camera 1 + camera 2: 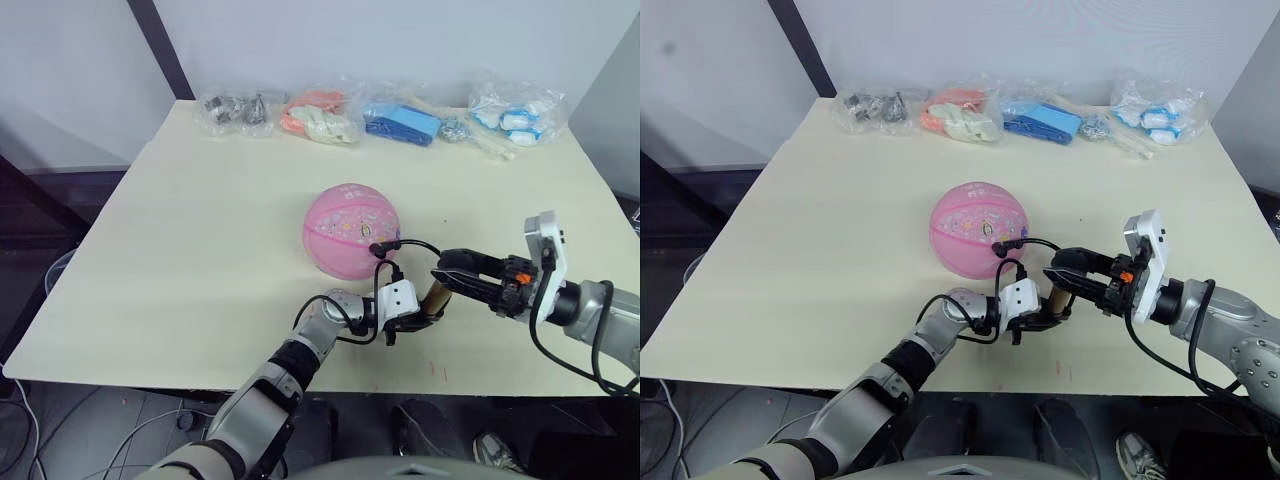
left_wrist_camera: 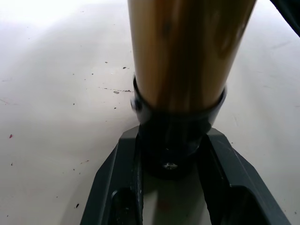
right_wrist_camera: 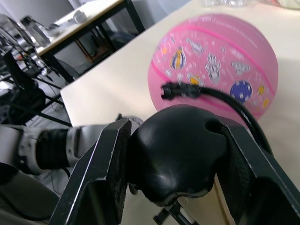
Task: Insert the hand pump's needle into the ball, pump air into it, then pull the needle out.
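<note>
One ball (image 1: 351, 230) sits just right of the middle of the frame on the table (image 1: 200, 230), pink with pale prints. One pump (image 1: 436, 296) lies below and right of it, near the lower centre, its bronze tube running between the two grippers. The left gripper (image 1: 408, 322) pinches the tube's black end cap; in the left wrist view that cap sits wedged between both fingers (image 2: 112, 192). The right gripper (image 1: 447, 272) comes in from the right edge and clamps the pump's rounded black handle, which fills the gap between its two fingers (image 3: 96, 173) in the right wrist view. One thin black hose (image 1: 410, 243) loops up from the pump to the ball's lower right side, where its black fitting (image 3: 174, 90) rests against the pink surface; the needle itself cannot be made out. Along the top of the frame, four clear bags (image 1: 402, 122) lie in a row on the table's far edge.
</note>
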Tool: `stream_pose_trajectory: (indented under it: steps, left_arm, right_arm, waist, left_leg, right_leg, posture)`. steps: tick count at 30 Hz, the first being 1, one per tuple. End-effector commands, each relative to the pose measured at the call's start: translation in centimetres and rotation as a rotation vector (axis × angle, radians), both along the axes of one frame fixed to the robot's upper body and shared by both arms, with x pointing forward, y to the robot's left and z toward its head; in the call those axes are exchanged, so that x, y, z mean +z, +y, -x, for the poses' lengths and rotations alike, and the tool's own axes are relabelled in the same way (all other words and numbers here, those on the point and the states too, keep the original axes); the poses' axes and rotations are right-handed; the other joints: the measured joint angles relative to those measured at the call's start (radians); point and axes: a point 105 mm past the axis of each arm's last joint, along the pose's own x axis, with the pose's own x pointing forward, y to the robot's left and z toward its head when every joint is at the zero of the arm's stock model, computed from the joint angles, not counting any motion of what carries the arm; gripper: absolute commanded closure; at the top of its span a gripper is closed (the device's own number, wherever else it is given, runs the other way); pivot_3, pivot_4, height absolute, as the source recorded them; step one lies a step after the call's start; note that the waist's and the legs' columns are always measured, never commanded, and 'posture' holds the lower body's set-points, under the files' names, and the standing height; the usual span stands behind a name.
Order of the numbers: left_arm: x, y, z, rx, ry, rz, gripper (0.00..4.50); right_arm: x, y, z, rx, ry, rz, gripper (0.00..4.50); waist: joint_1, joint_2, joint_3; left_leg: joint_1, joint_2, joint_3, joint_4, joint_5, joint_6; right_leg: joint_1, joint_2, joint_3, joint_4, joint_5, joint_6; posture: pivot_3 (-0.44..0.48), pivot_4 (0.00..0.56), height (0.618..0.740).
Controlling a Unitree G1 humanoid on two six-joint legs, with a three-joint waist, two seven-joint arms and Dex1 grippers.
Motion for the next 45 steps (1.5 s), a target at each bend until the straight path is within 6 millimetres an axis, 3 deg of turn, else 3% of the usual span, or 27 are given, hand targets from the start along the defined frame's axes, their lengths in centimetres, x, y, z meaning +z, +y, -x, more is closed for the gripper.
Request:
stream_pose_trajectory:
  steps: [1,6,17,29,45]
  left_arm:
    - [-4.4,2.2,1.9,-0.001,0.124,-0.157,3.4]
    - [-4.4,2.2,1.9,-0.003,0.124,-0.157,3.4]
    - [-4.5,2.1,2.0,-0.009,0.129,-0.157,3.4]
    - [-4.5,2.1,2.1,-0.017,0.129,-0.159,3.4]
    - [-4.6,2.0,2.2,-0.018,0.132,-0.159,3.4]
  right_arm:
    - [-1.0,0.1,0.1,0.007,0.01,0.034,2.2]
    - [0.9,-0.3,-0.3,0.009,-0.098,0.036,2.2]
    - [8.2,-1.8,-0.4,0.019,-0.311,0.072,2.2]
    - [12.9,-3.6,-0.5,-0.008,-0.408,0.13,2.2]
    - [16.8,-5.4,-0.9,-0.044,-0.585,0.211,2.2]
  waist:
    - [0.0,0.0,0.0]
    - [0.0,0.0,0.0]
    - [0.0,0.003,0.003]
    - [0.001,0.005,0.004]
    - [0.0,0.008,0.007]
  left_leg:
    - [0.0,0.0,0.0,0.0,0.0,0.0]
    - [0.0,0.0,0.0,0.0,0.0,0.0]
    - [-0.001,-0.001,0.0,0.0,0.0,0.0]
    - [-0.002,0.0,0.0,0.0,0.0,0.0]
    - [-0.003,0.0,0.001,0.0,0.0,0.0]
  right_leg:
    - [0.0,0.0,0.0,0.0,0.0,0.0]
    - [0.0,0.0,0.0,0.0,0.0,0.0]
    - [0.0,-0.001,0.0,0.0,0.0,0.0]
    - [-0.001,-0.001,0.0,0.0,0.0,0.0]
    - [-0.002,-0.001,0.0,0.0,0.0,0.0]
  posture:
    - [0.0,0.15,0.74]
    - [0.0,0.15,0.74]
    - [0.0,0.15,0.74]
    - [0.0,0.15,0.74]
    - [0.0,0.15,0.74]
